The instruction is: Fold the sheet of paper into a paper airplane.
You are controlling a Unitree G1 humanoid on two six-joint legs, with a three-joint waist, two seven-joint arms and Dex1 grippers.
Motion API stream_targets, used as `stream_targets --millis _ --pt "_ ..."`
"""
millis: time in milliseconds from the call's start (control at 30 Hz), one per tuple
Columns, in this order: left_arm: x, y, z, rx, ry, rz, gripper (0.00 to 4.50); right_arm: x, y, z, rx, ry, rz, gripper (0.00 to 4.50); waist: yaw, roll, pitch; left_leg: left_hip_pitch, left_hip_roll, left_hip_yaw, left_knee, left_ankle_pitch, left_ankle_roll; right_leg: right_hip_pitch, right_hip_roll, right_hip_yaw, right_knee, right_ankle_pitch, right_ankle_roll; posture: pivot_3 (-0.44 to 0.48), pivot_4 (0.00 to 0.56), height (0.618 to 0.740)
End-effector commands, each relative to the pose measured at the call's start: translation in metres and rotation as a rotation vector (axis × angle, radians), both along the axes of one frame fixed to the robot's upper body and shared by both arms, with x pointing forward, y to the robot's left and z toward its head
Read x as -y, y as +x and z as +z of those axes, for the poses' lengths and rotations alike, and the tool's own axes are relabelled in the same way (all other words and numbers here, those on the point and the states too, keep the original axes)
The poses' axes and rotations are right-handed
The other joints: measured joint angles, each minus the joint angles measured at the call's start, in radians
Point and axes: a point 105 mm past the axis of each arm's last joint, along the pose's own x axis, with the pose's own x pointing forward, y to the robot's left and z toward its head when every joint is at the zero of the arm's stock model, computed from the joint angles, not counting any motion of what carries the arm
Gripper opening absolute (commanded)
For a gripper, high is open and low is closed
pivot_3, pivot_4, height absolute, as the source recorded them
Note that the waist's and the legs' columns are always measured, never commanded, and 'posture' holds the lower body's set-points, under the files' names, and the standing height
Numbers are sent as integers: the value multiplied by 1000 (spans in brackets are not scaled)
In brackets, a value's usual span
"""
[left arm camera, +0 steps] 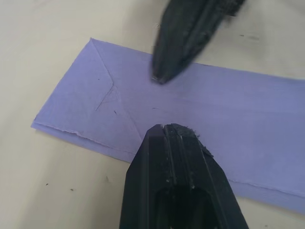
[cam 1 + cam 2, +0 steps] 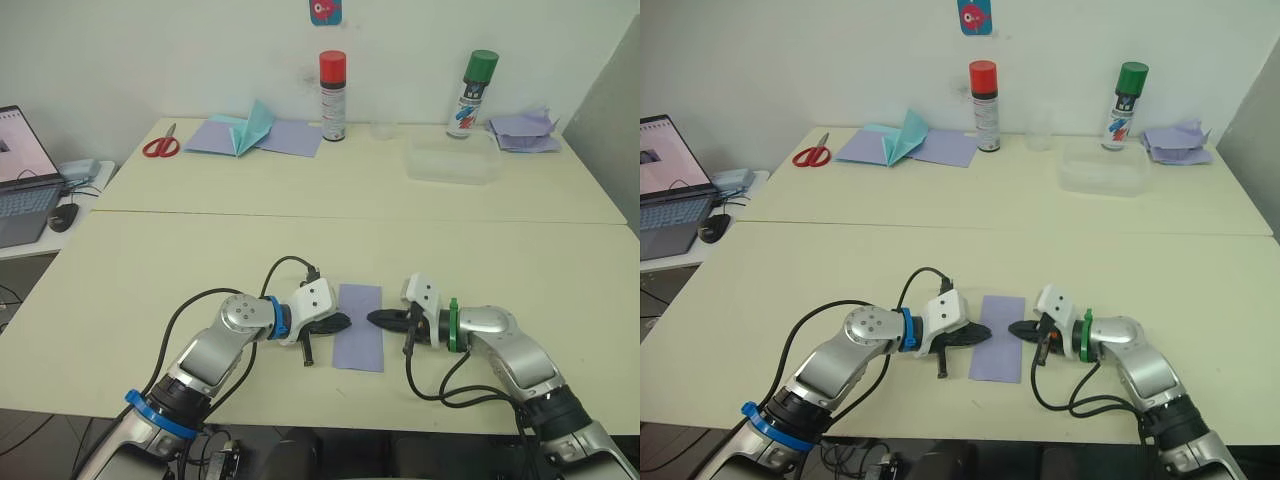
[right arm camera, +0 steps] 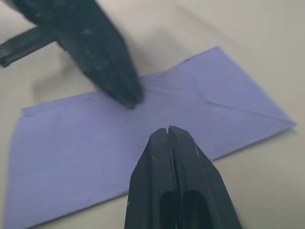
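Left tool, black fingers pressed together and holding nothing, tips the 9 o'clock edge of the thin, pale lavender, creased rectangular sheet of paper. Right tool, likewise pinched together and empty, sits at its 3 o'clock edge on the smooth cream worktop.

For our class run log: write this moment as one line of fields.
task: fold plane | sheet of paper: folded narrow strip, flat on table | left gripper: shut, tip at left edge | right gripper: shut, tip at right edge

even, bright indoor light falls on the table with soft, faint shadows and no glare, while the wrist views blur close up.
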Motion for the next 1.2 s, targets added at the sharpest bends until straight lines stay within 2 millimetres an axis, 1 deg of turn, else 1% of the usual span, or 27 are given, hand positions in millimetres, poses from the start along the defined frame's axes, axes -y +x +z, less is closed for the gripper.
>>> stream_targets --millis 33,133,267,367,433,467,533,600,833,967,1067,1200 --pt "-7 -7 -24 -68 81 0 0 14 19 -8 -5 -27 -126 25 0 0 0 0 0 0 0 0 0 0 0 0 0 0 0 0 150 740" --pt "-8 -6 -24 -63 86 -2 0 14 29 -8 4 -21 -167 25 -1 0 -1 0 0 0 0 0 0 0 0 0 0 0 0 0 150 740" --pt "-10 -4 -24 -57 91 0 0 20 43 -9 24 -30 -234 25 -1 0 -1 2 0 0 0 0 0 0 0 0 0 0 0 0 150 740" --pt "-11 -2 -23 -47 87 10 0 17 41 -9 25 -18 -200 25 0 0 -1 3 0 0 0 0 0 0 0 0 0 0 0 0 150 740" --pt "-9 4 -19 -20 66 32 0 13 32 -10 6 -16 -145 25 0 1 -1 3 0 0 -1 0 0 0 0 0 0 0 0 0 150 740" --pt "-9 6 -18 -15 59 38 0 9 25 -11 -6 -19 -102 25 1 1 -1 3 0 0 -1 0 0 0 0 0 0 0 0 0 150 740" --pt "-8 7 -17 -12 56 40 0 4 12 -13 -34 -10 -35 25 3 1 -1 3 -1 -1 0 0 0 0 0 0 0 0 0 0 150 740" --pt "-9 8 -18 -13 59 40 0 1 4 -13 -53 -3 -3 25 1 1 -1 3 -1 -1 -1 0 0 1 0 0 0 0 0 0 150 740" --pt "-11 5 -24 -36 74 37 0 3 -19 -25 -131 -51 92 25 0 1 -2 3 0 -1 -1 0 0 1 0 0 0 0 0 0 150 740" --pt "-10 4 -25 -42 76 34 0 3 -41 -31 -206 -75 179 25 0 0 -2 3 0 -1 -1 0 0 1 0 0 -1 0 0 0 150 740" --pt "-9 5 -25 -36 74 36 0 2 -62 -34 -275 -84 254 25 1 0 -2 3 0 -1 -2 0 1 1 0 0 -2 -1 1 0 150 740" --pt "-11 6 -25 -35 80 38 0 3 -80 -37 -349 -102 310 25 1 -1 -3 3 0 -1 -2 0 1 1 0 0 -3 -2 4 0 150 740"
